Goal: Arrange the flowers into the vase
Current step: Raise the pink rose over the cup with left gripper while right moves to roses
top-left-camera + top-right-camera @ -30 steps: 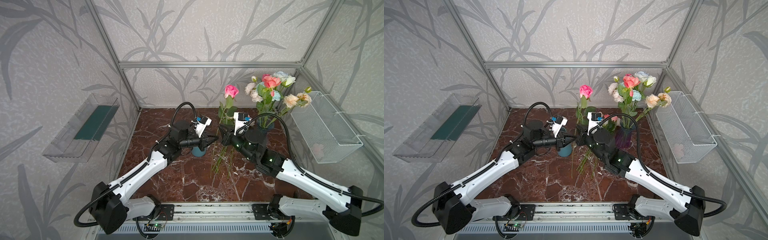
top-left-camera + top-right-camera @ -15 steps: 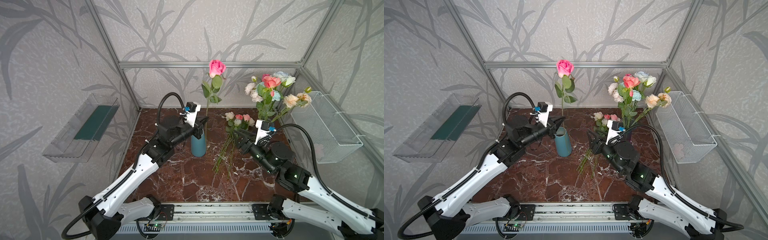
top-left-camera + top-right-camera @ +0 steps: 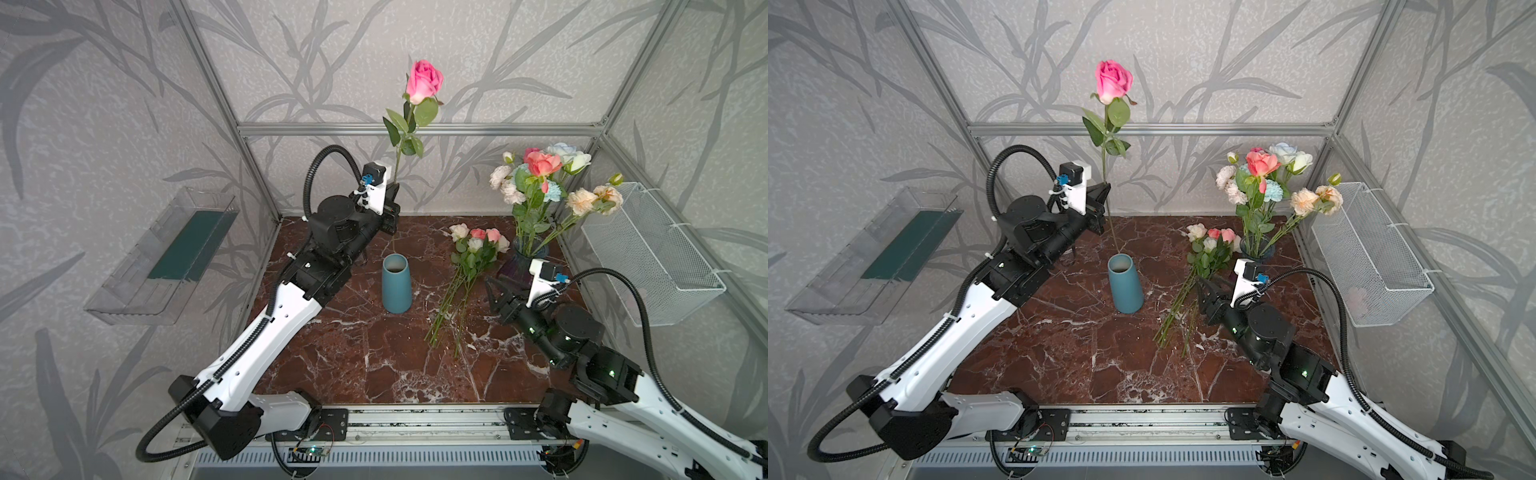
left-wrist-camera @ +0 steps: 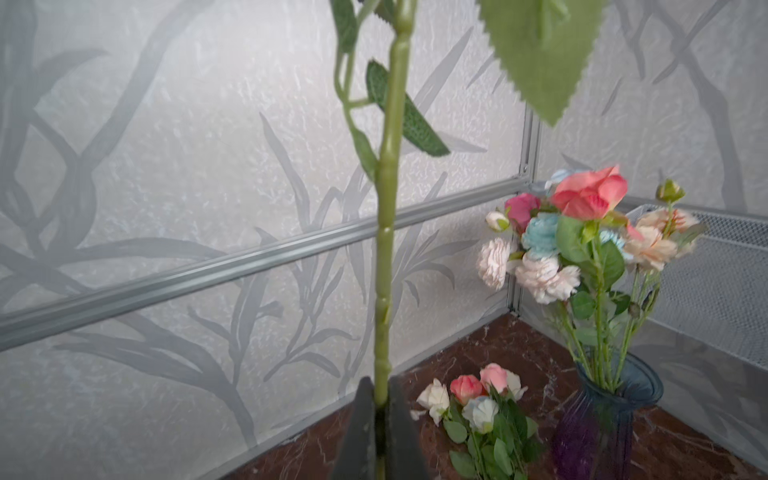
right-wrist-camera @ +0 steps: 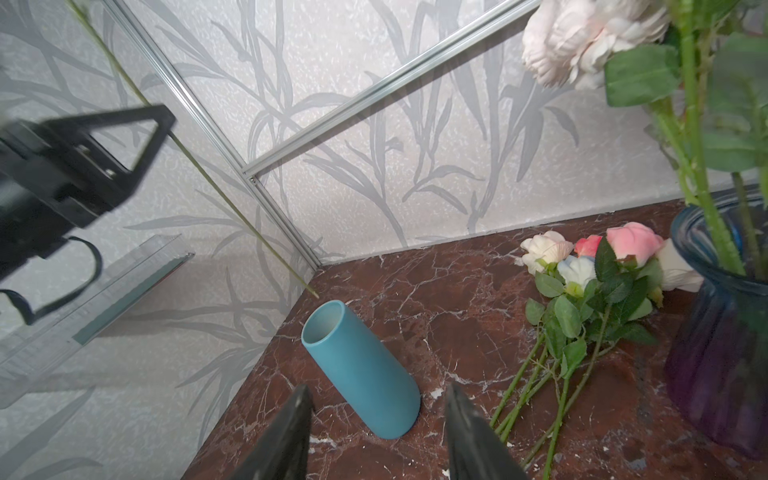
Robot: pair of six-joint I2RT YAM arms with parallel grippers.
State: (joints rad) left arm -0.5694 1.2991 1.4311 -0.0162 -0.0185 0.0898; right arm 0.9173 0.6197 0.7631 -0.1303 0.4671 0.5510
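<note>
In both top views the left tool (image 3: 392, 198) pinches the pink rose (image 3: 424, 81) by its stem, upright, cut end just above the mouth of the teal vase (image 3: 397, 282). Spare flowers (image 3: 471, 257) lie on the tabletop (image 3: 374, 365) right of the vase. The left wrist view shows the jaws clamped on the stem. In the right wrist view the right tool (image 5: 378, 388) gapes empty near the vase. I'd centre the tip, lower straight, then release.

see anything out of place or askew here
Only the loose bunch of flowers lying flat on the marble floor, stems splayed, between the upright teal vase and the glass vase. Nothing looks spilled or broken.
</note>
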